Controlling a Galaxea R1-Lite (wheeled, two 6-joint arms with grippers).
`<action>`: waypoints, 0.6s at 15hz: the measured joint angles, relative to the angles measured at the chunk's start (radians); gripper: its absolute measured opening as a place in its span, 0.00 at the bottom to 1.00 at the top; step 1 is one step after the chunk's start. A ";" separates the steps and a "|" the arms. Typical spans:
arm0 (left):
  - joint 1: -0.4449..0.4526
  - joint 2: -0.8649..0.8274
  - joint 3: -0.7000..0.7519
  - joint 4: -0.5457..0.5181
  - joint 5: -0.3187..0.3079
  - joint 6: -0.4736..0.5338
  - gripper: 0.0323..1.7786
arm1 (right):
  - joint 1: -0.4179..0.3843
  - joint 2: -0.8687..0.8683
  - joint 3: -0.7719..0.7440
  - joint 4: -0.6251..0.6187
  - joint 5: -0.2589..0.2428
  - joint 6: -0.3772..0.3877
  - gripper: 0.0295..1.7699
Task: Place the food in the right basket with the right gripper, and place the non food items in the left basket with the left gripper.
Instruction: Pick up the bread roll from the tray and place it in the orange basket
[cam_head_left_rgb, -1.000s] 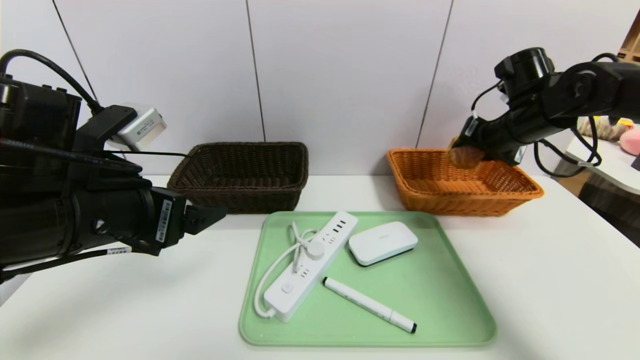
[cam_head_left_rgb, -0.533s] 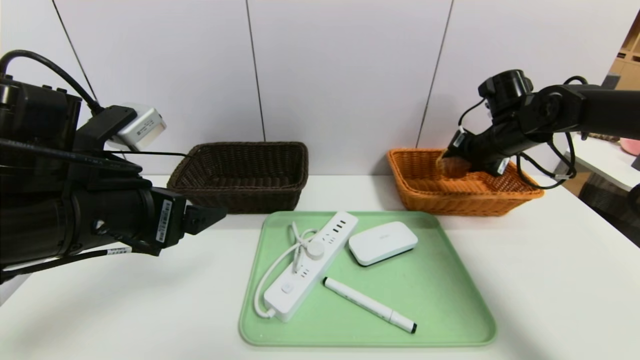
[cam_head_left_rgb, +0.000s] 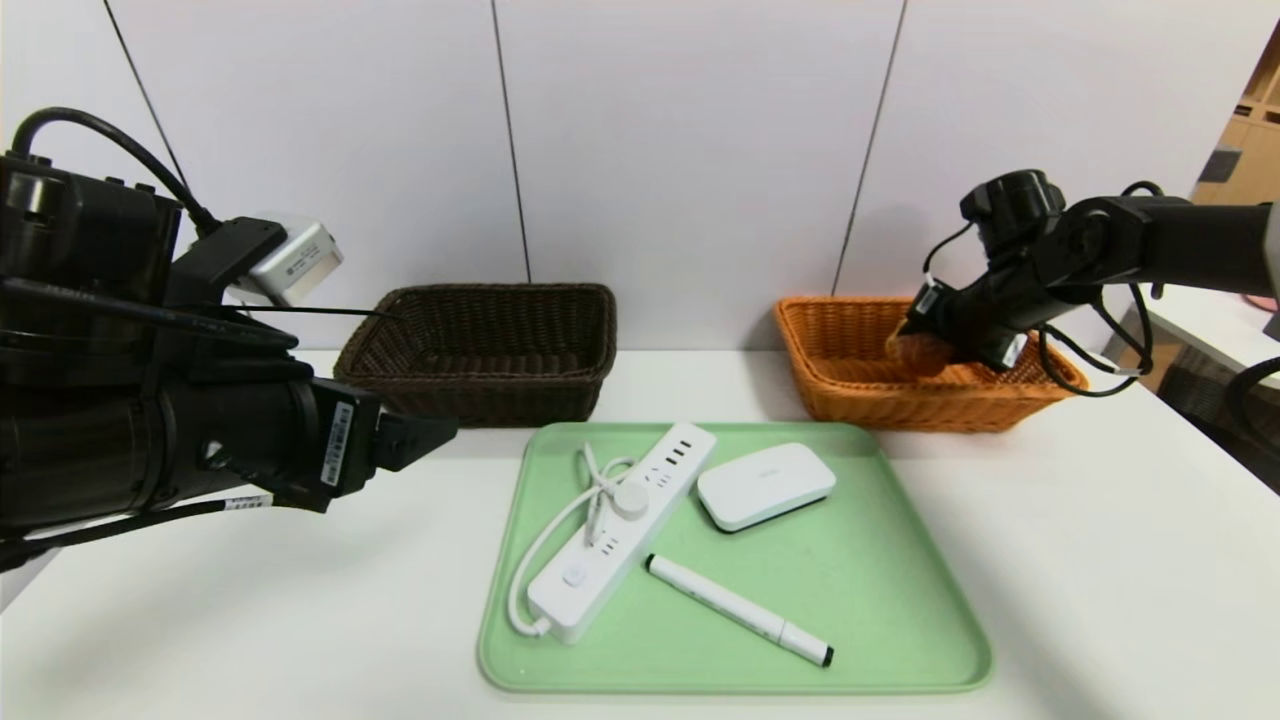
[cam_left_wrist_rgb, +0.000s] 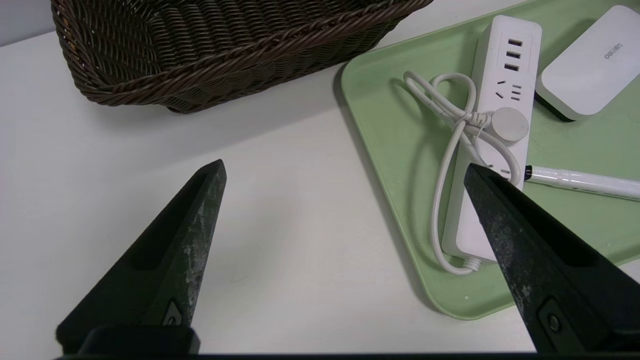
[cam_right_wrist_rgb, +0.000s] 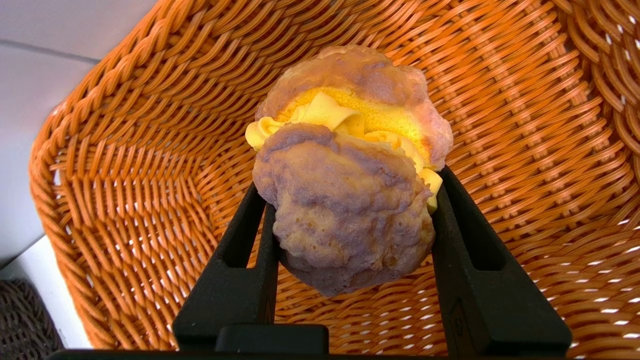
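My right gripper (cam_head_left_rgb: 925, 340) is shut on a brown cream-filled pastry (cam_right_wrist_rgb: 350, 170), holding it low inside the orange wicker basket (cam_head_left_rgb: 830, 385) at the back right. The pastry (cam_head_left_rgb: 918, 354) hangs between the two black fingers (cam_right_wrist_rgb: 250, 260) above the basket's woven floor. My left gripper (cam_left_wrist_rgb: 345, 172) stands open over bare table beside the green tray (cam_head_left_rgb: 880, 620), empty. On the tray lie a white power strip (cam_head_left_rgb: 620, 535) with its coiled cord, a white flat box (cam_head_left_rgb: 765, 485) and a white marker pen (cam_head_left_rgb: 735, 607). The dark brown basket (cam_head_left_rgb: 480, 350) sits at the back left.
The white table (cam_head_left_rgb: 1100, 560) runs out to its edge on the right, with furniture beyond it. A white panelled wall stands right behind both baskets. The left arm's bulk fills the near left of the head view.
My right gripper has come down and slightly inward with the pastry, from above the orange basket's rim to inside it. The left arm has barely shifted.
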 joint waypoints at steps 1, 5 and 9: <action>0.000 0.002 0.000 0.000 0.000 0.000 0.95 | -0.003 0.002 0.000 0.000 0.000 0.001 0.47; 0.000 0.008 0.000 0.000 0.000 0.000 0.95 | -0.012 0.007 0.000 -0.009 -0.004 -0.001 0.68; 0.000 0.012 -0.001 -0.001 0.000 0.000 0.95 | -0.015 0.007 0.000 -0.011 -0.004 -0.004 0.79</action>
